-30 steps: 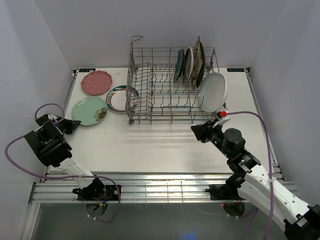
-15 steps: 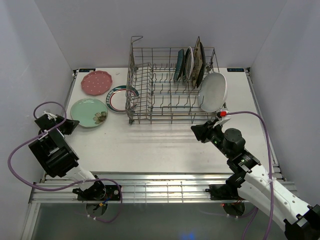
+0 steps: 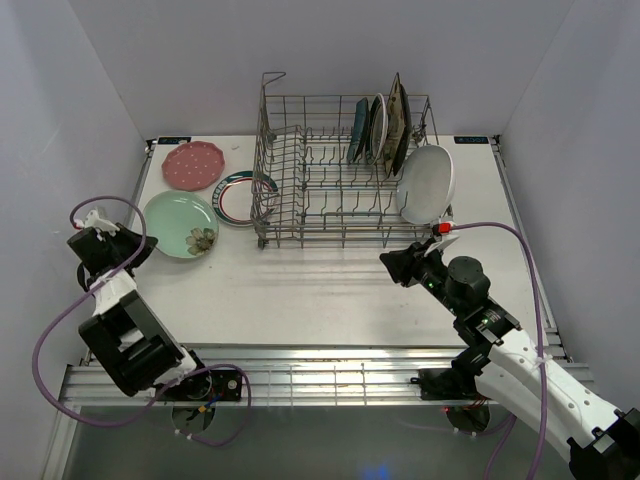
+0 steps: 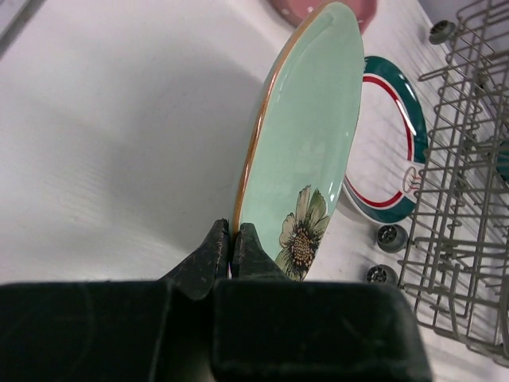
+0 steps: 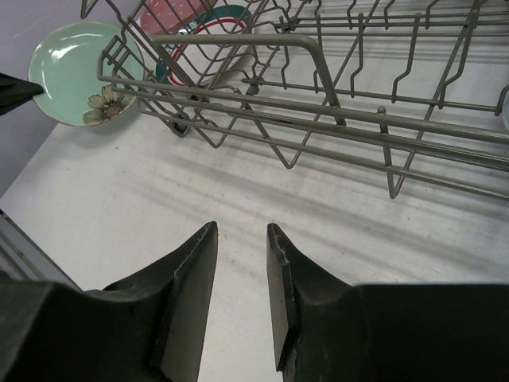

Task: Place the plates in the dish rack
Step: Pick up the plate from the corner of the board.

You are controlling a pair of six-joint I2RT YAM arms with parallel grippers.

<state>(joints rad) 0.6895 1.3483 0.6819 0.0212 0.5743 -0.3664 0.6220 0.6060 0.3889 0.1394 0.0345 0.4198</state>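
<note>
My left gripper [image 3: 143,250] [image 4: 231,232] is shut on the near rim of the mint green floral plate [image 3: 182,224] [image 4: 306,163], which is tilted up on edge at the left of the table. The pink dotted plate [image 3: 192,165] and a teal-and-red-rimmed plate [image 3: 240,198] [image 4: 390,151] lie beside it. The grey wire dish rack [image 3: 340,170] [image 5: 318,87] holds several plates upright at its right end [image 3: 380,130]. The white oval plate [image 3: 427,184] leans on the rack's right side. My right gripper [image 3: 392,262] [image 5: 241,232] is open and empty above the table, in front of the rack.
White walls close in the table on the left, back and right. A metal rail runs along the near edge [image 3: 320,380]. The rack's small wheels [image 4: 392,237] stand near the teal-rimmed plate.
The left arm has swung and raised its wrist, and the mint green plate has shifted a little to the right and tilted up. The right arm has barely moved.
</note>
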